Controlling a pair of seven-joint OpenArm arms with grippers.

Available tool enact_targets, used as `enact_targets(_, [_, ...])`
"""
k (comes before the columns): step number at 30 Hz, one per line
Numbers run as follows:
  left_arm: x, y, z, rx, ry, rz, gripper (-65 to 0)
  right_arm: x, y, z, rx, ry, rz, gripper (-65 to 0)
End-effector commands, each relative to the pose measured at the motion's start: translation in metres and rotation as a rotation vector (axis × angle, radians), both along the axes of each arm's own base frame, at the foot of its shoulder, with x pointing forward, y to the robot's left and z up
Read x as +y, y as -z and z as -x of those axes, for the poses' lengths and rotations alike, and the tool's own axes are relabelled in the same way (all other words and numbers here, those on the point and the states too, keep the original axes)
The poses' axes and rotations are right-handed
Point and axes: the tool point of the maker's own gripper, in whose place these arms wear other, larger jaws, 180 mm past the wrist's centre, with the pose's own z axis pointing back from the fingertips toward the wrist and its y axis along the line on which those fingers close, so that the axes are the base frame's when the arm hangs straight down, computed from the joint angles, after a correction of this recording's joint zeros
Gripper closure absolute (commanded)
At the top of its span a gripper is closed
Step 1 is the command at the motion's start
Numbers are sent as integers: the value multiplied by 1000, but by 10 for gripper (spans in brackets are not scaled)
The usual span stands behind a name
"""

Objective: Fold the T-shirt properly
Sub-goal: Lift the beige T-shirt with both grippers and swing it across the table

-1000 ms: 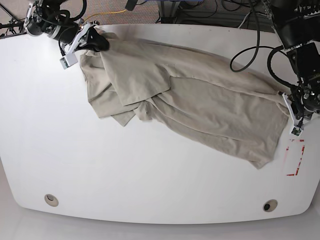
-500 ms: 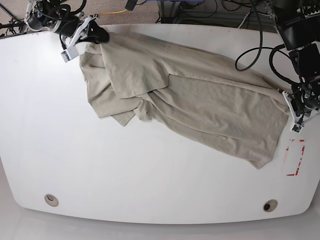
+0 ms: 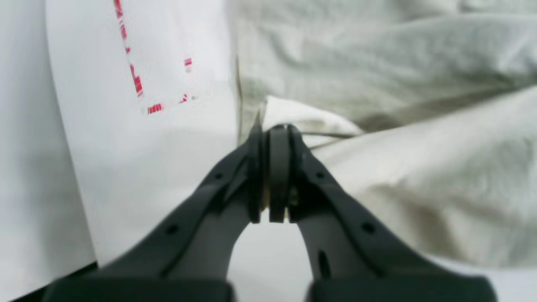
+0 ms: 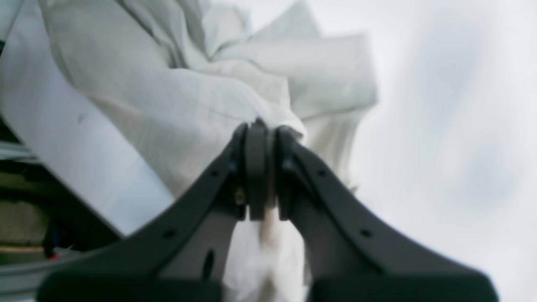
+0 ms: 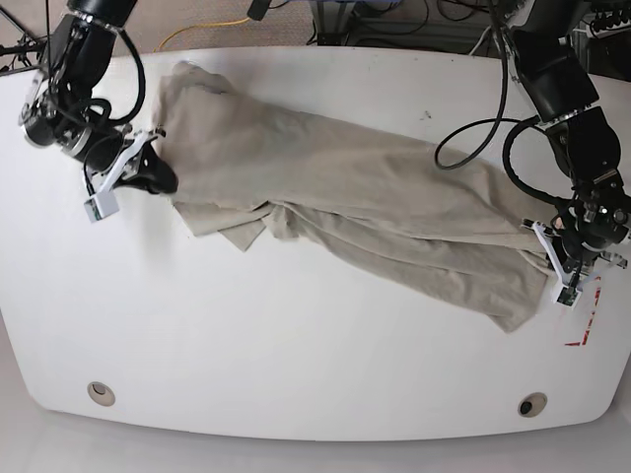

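You see a white table [image 5: 296, 365] with cables [image 5: 394, 25] on the floor behind it and red tape marks [image 5: 584, 330] near its right edge. At the left of the base view, the right gripper [image 5: 158, 177] has its fingers [image 4: 256, 167] closed tight on a bunched edge of the T-shirt [image 5: 375, 217], which sprawls diagonally across the table. At the right, the left gripper [image 5: 552, 258] has its fingers [image 3: 277, 176] pinched shut on the shirt's edge beside the tape.
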Motion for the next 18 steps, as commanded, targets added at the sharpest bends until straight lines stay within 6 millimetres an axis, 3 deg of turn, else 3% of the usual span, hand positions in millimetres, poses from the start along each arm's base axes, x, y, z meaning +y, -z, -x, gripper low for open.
enact_targets(1, [-4,-24,-15,-76,-1,6,0,-15,-18,-22,-60,16,19,-29])
enact_targets(7, [-15,-51,-28,-156,15,9,0,-48,-38,-60,-101,60,89,-29])
enact_targets(11, [-33,-71,-44,-222,24,53,0,-46,-59,-90,-138,10,123,-29])
enact_targets(18, [-28,-139,-61,-321,-11,7,0,-54,-111,-132,-235,-26,184,-29])
